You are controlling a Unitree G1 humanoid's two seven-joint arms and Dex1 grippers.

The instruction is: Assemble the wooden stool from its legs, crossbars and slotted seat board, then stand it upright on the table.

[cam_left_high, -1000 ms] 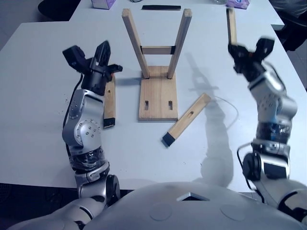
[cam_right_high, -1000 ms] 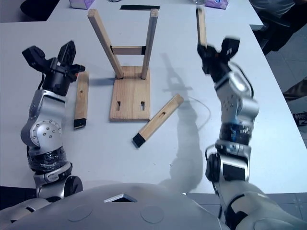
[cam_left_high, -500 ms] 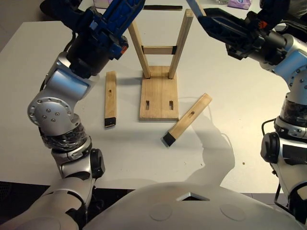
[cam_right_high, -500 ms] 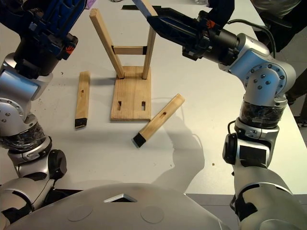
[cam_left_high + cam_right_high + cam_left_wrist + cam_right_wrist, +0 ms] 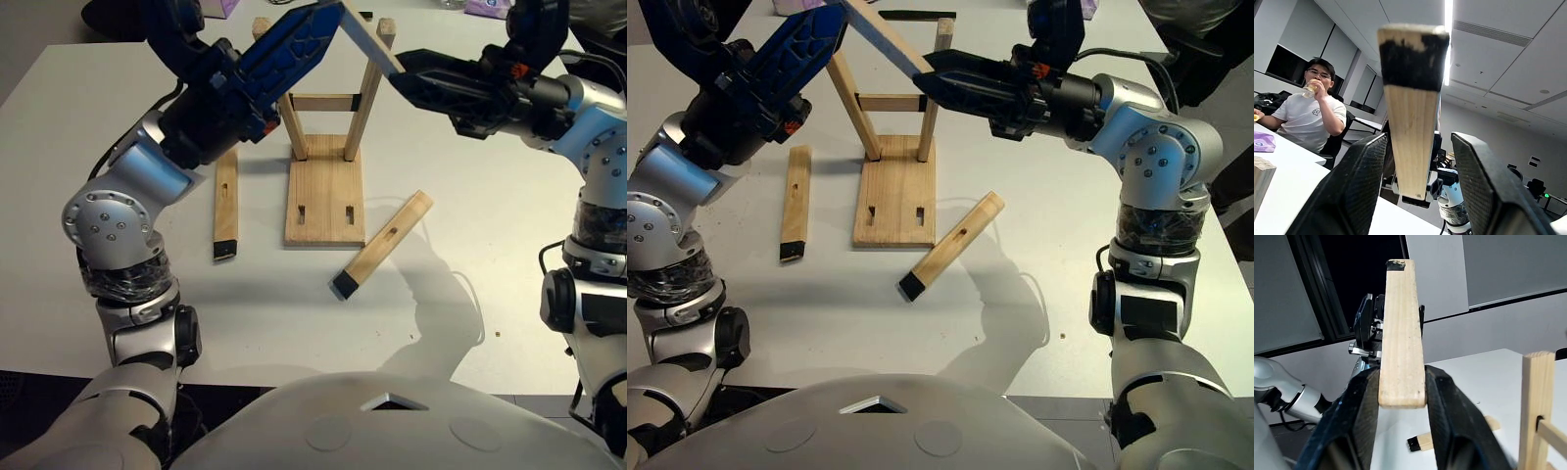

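My right end effector [image 5: 1400, 382] is clamped on a held crossbar [image 5: 1400, 323]: a flat, pale, smooth-sawn wood bar, square-edged, with a rough black-coated tip at its left end. It is in the air above the far part of the bench [image 5: 490, 196], slanting down to the right. My left end effector [image 5: 1418, 147] has its fingers spread on either side of that black tip, with a gap on both sides, so it is not gripping. The finger pads [image 5: 1352, 196] are dark with a fine woven or hex texture. One left finger is cut off at the top of the head views.

The seat board [image 5: 323, 211] lies flat at bench centre. It is a light wood rectangle with visible grain and two small slots near its near end. Two standing legs [image 5: 279, 88] are plugged in at its far end and splay outward. They are joined by a thin crossbar [image 5: 321, 102] with dark ends. My arms hide their tops in part.

The left loose leg [image 5: 226, 201] lies flat just left of the board, with one slot and a black near tip. The right loose leg [image 5: 384, 243] lies diagonally near the board's right edge, slotted, with a black near tip.

The bench is white, matte and smooth. A purple box [image 5: 485, 8] at the far edge is cut off and hard to make out.
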